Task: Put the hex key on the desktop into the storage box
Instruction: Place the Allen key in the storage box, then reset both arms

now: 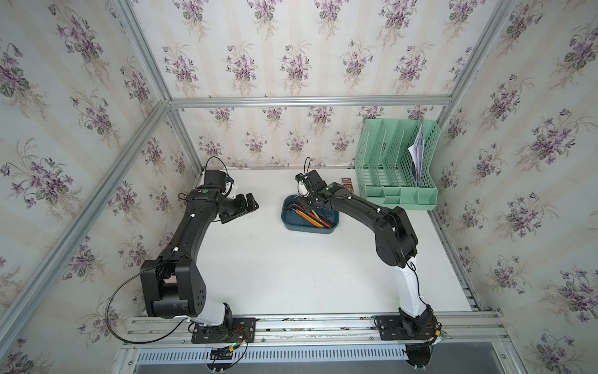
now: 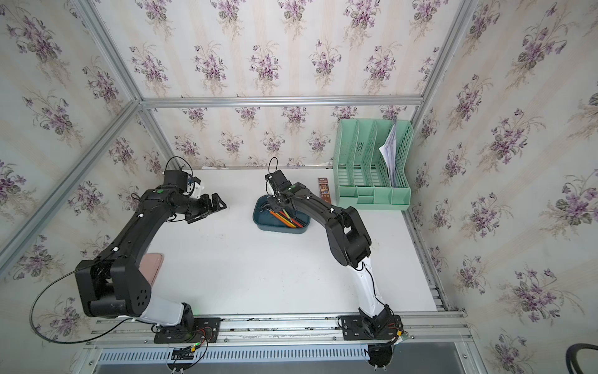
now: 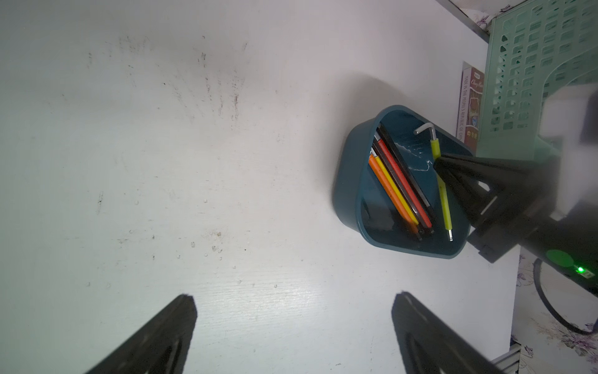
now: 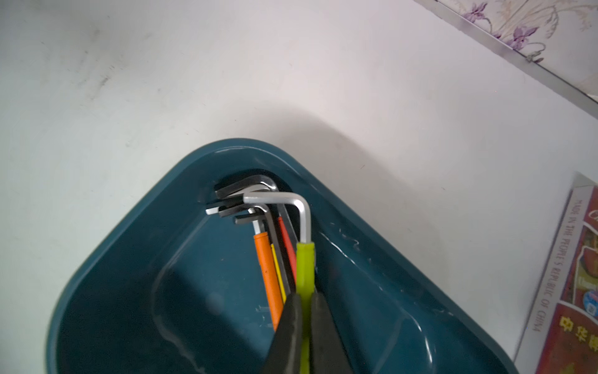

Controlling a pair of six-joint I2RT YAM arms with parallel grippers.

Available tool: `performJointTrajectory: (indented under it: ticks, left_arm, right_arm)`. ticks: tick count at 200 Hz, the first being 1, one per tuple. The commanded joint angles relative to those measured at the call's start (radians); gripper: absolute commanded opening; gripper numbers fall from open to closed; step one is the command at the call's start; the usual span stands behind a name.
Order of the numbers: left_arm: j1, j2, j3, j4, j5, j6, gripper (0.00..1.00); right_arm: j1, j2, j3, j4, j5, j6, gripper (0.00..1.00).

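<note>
Both top views: one storage box (image 1: 296, 228) on the desktop (image 1: 291, 275), one green organiser (image 1: 396, 162). Right arm arched, wrist dipped into box.
Left wrist: left gripper (image 3: 297, 311) spread wide, empty.
Right wrist: right gripper (image 4: 305, 307) pinches lime hex key (image 4: 304, 265) inside box, beside at least four other keys (image 4: 267, 275).

Robot test cell, dressed as a home office. White desktop (image 1: 291, 275) edged by aluminium rails (image 1: 323, 327). Floral wallpaper (image 1: 291, 58) on framed panels all round. Two robot arms (image 1: 184, 233) bolted to the front rail. Mint-green file organiser (image 1: 394, 162) beyond the right gripper (image 4: 305, 296), papers (image 1: 417, 149) inside.
</note>
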Motion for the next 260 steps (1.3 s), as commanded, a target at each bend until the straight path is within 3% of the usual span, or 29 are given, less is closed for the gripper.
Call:
performJointTrajectory:
  ticks: [1, 50, 91, 133, 152, 179, 196, 225, 260]
  left_arm:
    - [0.0, 0.004, 0.001, 0.003, 0.001, 0.002, 0.99]
    - [-0.002, 0.003, -0.005, 0.01, -0.02, 0.003, 0.99]
    - [-0.006, -0.028, -0.033, 0.041, -0.07, -0.006, 0.99]
    - [-0.017, -0.088, -0.117, 0.148, -0.155, -0.002, 0.99]
    - [-0.031, -0.156, -0.166, 0.206, -0.231, 0.004, 0.99]
    - [-0.05, -0.22, -0.246, 0.311, -0.329, 0.039, 0.99]
    - [-0.061, -0.261, -0.303, 0.384, -0.401, 0.066, 0.99]
    - [-0.123, -0.33, -0.441, 0.583, -0.637, 0.102, 0.99]
    - [-0.13, -0.283, -0.56, 0.748, -0.868, 0.12, 0.99]
  right_arm:
    - [0.0, 0.027, 0.021, -0.007, -0.004, -0.036, 0.03]
    - [0.0, 0.015, -0.032, 0.008, -0.003, -0.028, 0.39]
    - [-0.001, -0.101, -0.132, 0.06, 0.019, 0.002, 0.51]
    - [-0.002, -0.336, -0.36, 0.206, 0.118, 0.063, 0.63]
    - [-0.001, -0.434, -0.462, 0.253, 0.198, 0.087, 0.8]
    - [-0.02, -0.586, -0.645, 0.337, 0.33, 0.139, 0.92]
    - [-0.053, -0.673, -0.75, 0.371, 0.378, 0.18, 0.94]
    - [-0.138, -0.817, -0.938, 0.48, 0.434, 0.191, 0.95]
    - [-0.295, -0.923, -1.108, 0.61, 0.542, 0.15, 0.99]
